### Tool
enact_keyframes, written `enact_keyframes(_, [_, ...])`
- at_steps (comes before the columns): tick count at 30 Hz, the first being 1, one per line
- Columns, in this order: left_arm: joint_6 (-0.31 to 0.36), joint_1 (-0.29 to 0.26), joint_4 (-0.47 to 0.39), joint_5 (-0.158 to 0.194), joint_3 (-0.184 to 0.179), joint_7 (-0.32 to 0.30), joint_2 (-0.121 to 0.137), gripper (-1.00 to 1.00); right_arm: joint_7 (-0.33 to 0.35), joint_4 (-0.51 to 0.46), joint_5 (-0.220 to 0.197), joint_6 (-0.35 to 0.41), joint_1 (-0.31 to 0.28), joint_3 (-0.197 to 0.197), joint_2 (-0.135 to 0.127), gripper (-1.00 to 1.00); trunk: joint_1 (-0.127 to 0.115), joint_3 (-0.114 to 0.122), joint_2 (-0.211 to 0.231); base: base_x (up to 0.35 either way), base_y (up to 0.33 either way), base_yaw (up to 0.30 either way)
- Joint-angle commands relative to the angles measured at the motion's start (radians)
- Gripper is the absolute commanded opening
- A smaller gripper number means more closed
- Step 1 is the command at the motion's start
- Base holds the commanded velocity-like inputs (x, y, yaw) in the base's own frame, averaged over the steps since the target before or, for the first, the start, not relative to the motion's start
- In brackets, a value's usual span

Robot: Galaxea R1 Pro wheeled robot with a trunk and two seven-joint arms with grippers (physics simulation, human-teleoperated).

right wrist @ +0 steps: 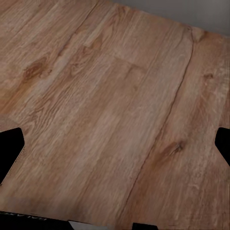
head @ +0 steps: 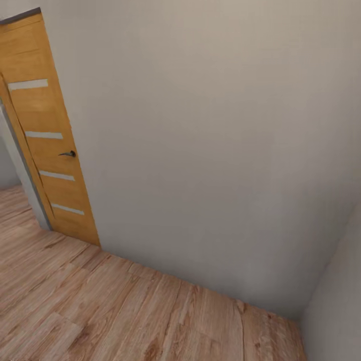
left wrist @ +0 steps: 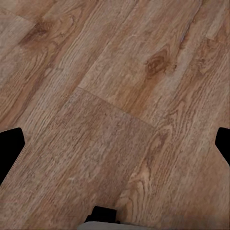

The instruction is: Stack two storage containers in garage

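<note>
The two storage containers are out of view, and so is the garage. In the left wrist view my left gripper (left wrist: 115, 148) is open above light wood planks (left wrist: 110, 86), its dark fingertips (left wrist: 10, 148) wide apart at the picture's edges with nothing between them. My right gripper (right wrist: 115, 148) is also open over the same kind of planks (right wrist: 105, 96), holding nothing, and a strip of grey wall (right wrist: 191, 12) lies just beyond it.
A plain pale grey wall (head: 200, 125) stands close ahead. It meets a second wall (head: 341, 301) in a corner at the right. At the left is an orange-brown wooden door (head: 50, 135) with pale horizontal strips and a dark handle (head: 68, 154). Beside it is a narrow opening (head: 10, 165).
</note>
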Motion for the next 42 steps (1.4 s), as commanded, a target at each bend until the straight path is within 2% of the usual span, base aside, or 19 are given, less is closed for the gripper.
enact_keyframes(1, [-0.005,-0.002,0.004,-0.002,0.004,0.002,0.0,1.0,0.001,0.001,0.001,-0.004,0.0,0.0,0.0,1.0,0.001,-0.001,0.0,0.321,0.0,0.297])
enact_keyframes(6, [-0.005,-0.002,0.004,-0.002,0.004,0.001,0.0,1.0,0.0,0.001,0.001,-0.004,0.0,0.0,0.0,1.0,0.001,-0.001,0.0,0.325,0.01,0.297])
enact_keyframes(27, [-0.005,-0.002,0.004,-0.002,0.004,0.001,0.002,1.0,0.0,0.001,0.001,-0.004,0.0,0.0,0.0,1.0,0.001,-0.001,0.0,0.278,0.2,0.297])
enact_keyframes(42, [-0.005,-0.002,0.003,-0.002,0.004,0.001,0.002,1.0,0.0,0.001,0.001,-0.004,0.0,0.0,0.0,1.0,0.001,-0.001,0.0,0.302,0.107,0.297])
